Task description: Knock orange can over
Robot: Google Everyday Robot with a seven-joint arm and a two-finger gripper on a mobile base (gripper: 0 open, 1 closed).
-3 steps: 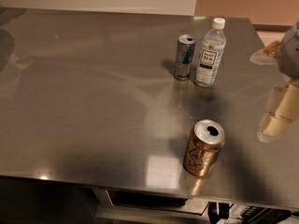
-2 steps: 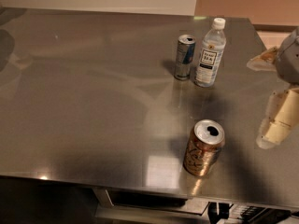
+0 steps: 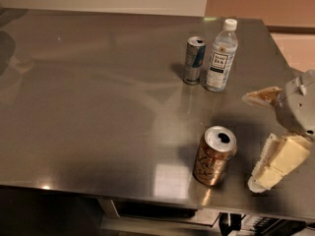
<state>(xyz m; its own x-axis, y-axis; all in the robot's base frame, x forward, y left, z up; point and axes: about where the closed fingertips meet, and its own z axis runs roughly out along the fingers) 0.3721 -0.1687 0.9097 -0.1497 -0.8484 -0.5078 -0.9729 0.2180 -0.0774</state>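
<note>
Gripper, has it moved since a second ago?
Yes. The gripper, open at the right of the orange can, has shifted closer to it; the can stayed put.

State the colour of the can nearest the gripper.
The orange can is copper-orange with dark markings, camera view; the gripper is beside it.

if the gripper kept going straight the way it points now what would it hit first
Most likely the orange can. The gripper, open at the right side of the table, points left toward it with nothing between. Height is unclear, so it might pass over it.
</note>
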